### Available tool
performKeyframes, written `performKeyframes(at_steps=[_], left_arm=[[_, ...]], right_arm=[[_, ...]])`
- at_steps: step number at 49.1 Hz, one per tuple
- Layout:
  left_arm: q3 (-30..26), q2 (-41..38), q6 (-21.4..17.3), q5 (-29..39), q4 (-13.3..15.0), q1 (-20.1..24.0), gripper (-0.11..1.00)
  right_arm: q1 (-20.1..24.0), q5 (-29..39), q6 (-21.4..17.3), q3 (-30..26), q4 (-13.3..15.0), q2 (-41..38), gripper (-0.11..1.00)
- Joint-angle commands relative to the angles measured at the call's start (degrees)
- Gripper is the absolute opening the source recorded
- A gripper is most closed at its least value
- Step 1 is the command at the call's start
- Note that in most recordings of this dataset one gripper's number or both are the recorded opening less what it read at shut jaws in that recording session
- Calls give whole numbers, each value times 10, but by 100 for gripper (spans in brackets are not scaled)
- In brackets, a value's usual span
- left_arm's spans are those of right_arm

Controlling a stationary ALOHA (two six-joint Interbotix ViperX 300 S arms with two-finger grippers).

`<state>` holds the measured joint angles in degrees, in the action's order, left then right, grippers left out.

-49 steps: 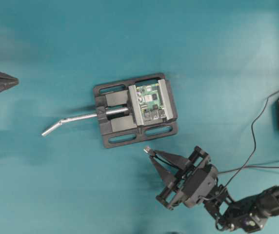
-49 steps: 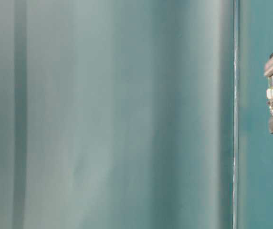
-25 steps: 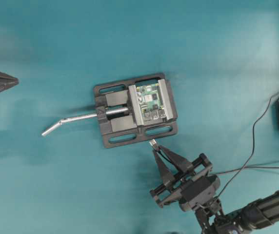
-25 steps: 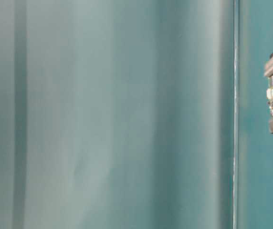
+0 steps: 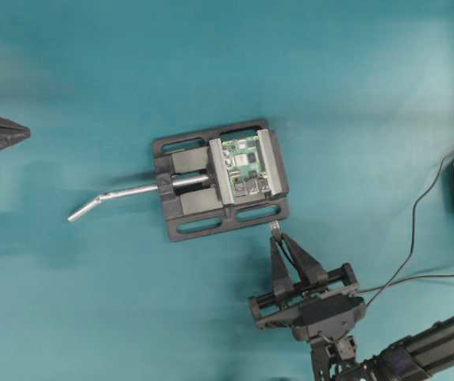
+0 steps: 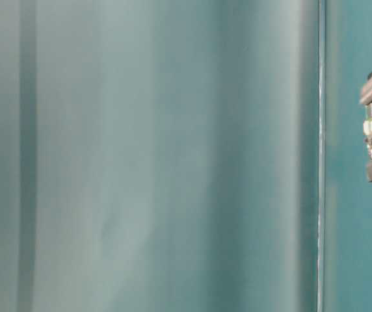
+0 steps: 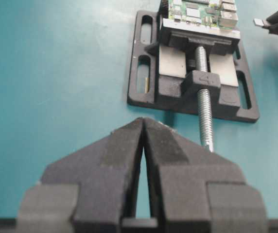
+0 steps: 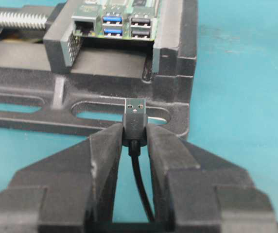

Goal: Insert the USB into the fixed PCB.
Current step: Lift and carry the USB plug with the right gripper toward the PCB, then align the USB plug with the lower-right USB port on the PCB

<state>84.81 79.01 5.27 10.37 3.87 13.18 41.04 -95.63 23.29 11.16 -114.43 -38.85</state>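
USB [image 8: 134,112]: light, rigid plug, limp cable | my right end effector [image 8: 134,138] clamped on dark body, correct hold | left end effector [image 7: 144,145] together | PCB [image 8: 113,15] fragile

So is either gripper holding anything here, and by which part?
The right gripper pinches the black-cabled, silver-tipped USB plug by its dark body, metal tip protruding. The left gripper is shut on nothing.
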Motion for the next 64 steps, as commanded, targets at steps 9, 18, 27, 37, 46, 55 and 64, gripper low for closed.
performKeyframes(at_steps=[9,18,27,37,46,55,64], left_arm=[[-16,-5,4,-3,-2,0,4],[-17,-4,4,-3,-2,0,4],[-16,-4,4,-3,-2,0,4],[-16,-5,4,-3,-2,0,4],[-17,-5,4,-3,-2,0,4],[-16,-4,4,-3,-1,-1,4],[-17,-4,4,-3,-1,0,4]], right_arm=[[-11,-8,2,-14,0,11,21],[-12,-8,3,-13,0,11,21],[-15,-10,2,-13,4,11,21],[-16,-26,2,-14,17,12,21],[-20,-29,4,-14,22,15,21],[-25,-29,8,-14,26,17,21],[-31,-32,10,-13,27,22,21]])
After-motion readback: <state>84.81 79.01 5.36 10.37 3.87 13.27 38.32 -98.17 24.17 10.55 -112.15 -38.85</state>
